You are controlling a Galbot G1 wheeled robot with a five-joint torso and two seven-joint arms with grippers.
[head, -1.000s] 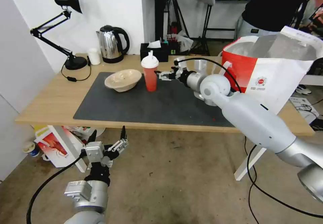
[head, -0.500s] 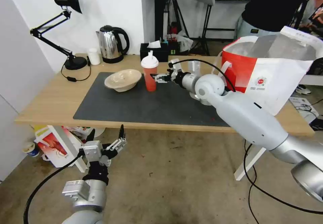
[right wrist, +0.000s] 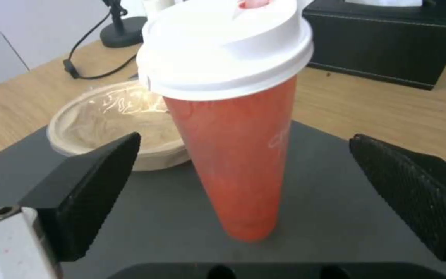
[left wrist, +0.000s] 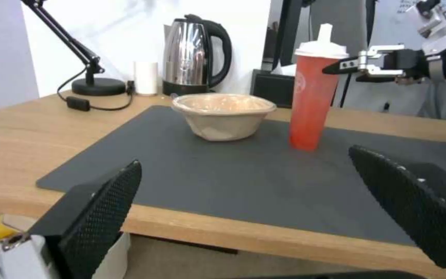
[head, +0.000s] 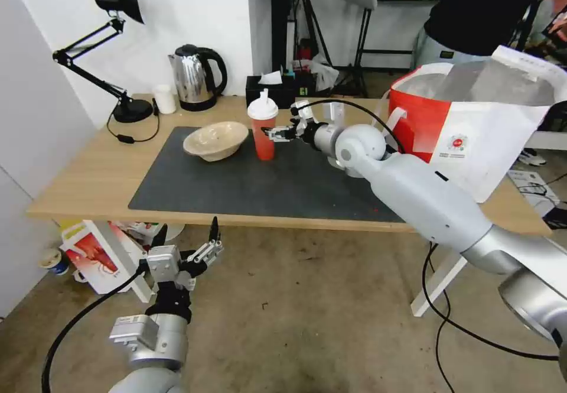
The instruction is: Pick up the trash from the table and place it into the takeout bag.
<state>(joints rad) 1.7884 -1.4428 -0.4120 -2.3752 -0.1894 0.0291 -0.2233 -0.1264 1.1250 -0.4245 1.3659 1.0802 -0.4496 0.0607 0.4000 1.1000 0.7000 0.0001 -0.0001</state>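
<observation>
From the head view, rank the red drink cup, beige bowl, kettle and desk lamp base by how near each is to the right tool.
1. Red drink cup: right at the open right tool, on the mat.
2. Beige bowl: just beyond the cup, on the mat's left part.
3. Kettle: at the table's back edge, by the wall.
4. Desk lamp base: farthest, at the back left corner.

The space between the spread fingers of the right gripper is occupied by the red cup, with a gap left on each side. The beige bowl stands close beside the cup. Bare grey mat lies in front. The takeout bag blocks the table's right end.
</observation>
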